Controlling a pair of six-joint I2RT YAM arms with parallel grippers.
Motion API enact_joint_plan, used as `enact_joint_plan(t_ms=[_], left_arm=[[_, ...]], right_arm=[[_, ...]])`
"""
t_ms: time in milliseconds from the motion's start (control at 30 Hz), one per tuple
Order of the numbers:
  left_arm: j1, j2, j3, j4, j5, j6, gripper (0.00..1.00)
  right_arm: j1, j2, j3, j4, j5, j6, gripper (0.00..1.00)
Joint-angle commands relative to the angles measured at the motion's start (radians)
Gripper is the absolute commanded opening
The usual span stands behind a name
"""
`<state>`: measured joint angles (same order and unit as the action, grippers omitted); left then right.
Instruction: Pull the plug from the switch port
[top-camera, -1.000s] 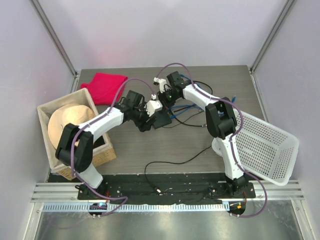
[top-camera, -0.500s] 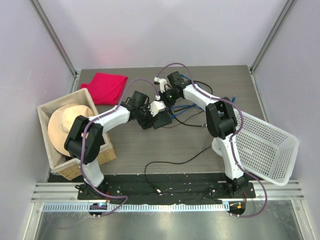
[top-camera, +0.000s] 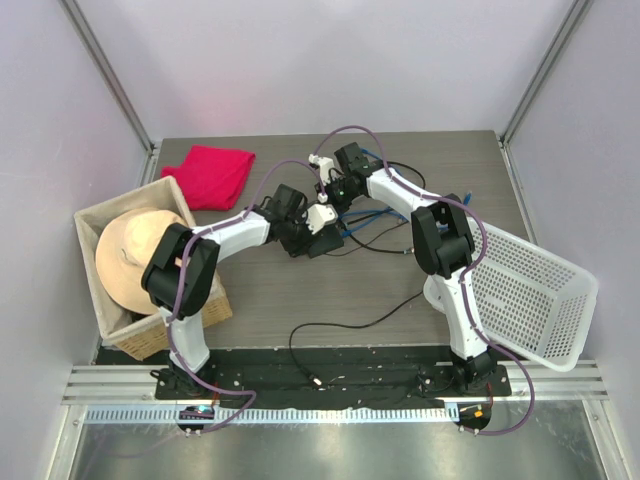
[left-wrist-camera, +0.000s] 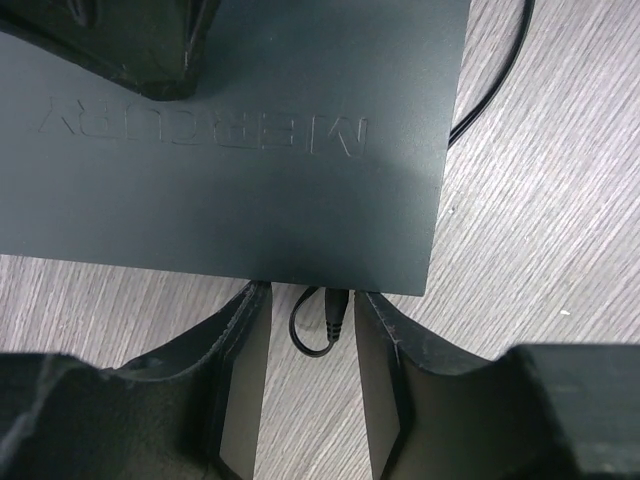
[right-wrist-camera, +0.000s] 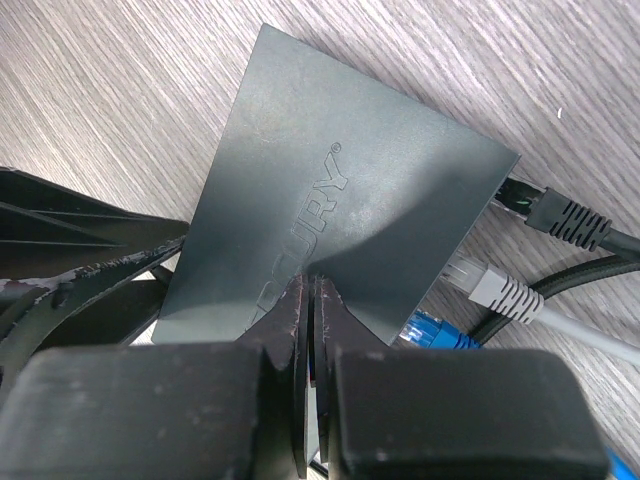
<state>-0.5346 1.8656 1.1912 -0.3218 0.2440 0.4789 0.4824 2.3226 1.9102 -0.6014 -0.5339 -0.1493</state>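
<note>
The switch (left-wrist-camera: 230, 180) is a flat matte-black box lying on the wooden table. A small black barrel plug (left-wrist-camera: 336, 312) with a looped thin cord sits in its near edge. My left gripper (left-wrist-camera: 310, 300) is open, with one finger on each side of that plug and no contact. My right gripper (right-wrist-camera: 310, 285) is shut, its tips resting on the top of the switch (right-wrist-camera: 370, 170). In the top view both grippers meet over the switch (top-camera: 325, 243), the left gripper (top-camera: 305, 235) from the left and the right gripper (top-camera: 335, 200) from behind, largely hiding it.
Black (right-wrist-camera: 560, 215), grey (right-wrist-camera: 495, 290) and blue (right-wrist-camera: 440, 335) network plugs sit in the switch's far edge. A wicker basket (top-camera: 110, 205) with a straw hat stands at the left, a red cloth (top-camera: 210, 172) behind it. A white mesh basket (top-camera: 530, 295) is at the right. A black cable (top-camera: 350, 325) trails near the front.
My left arm has reached further right, bringing its open gripper up to the switch's edge. The right arm and the switch have stayed put.
</note>
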Motion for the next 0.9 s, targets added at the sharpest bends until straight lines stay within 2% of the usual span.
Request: enact_joint_plan(t_ms=[0,700,800,867], left_arm=[[-0.004,0.000,0.031,0.055,-0.011,-0.006,0.42],[-0.007,0.017,0.045,0.017,0.003,0.027,0.38],[-0.010,0.024,0.053,0.007,0.005,0.036,0.33],[-0.010,0.027,0.057,0.000,0.012,0.040,0.25]], right_arm=[[-0.002,0.052,-0.045,-0.051,0.092,-0.012,0.01],[-0.002,0.037,-0.080,-0.051,0.103,-0.012,0.01],[-0.002,0.034,-0.086,-0.051,0.104,-0.010,0.01],[-0.002,0.031,-0.088,-0.049,0.106,-0.012,0.01]])
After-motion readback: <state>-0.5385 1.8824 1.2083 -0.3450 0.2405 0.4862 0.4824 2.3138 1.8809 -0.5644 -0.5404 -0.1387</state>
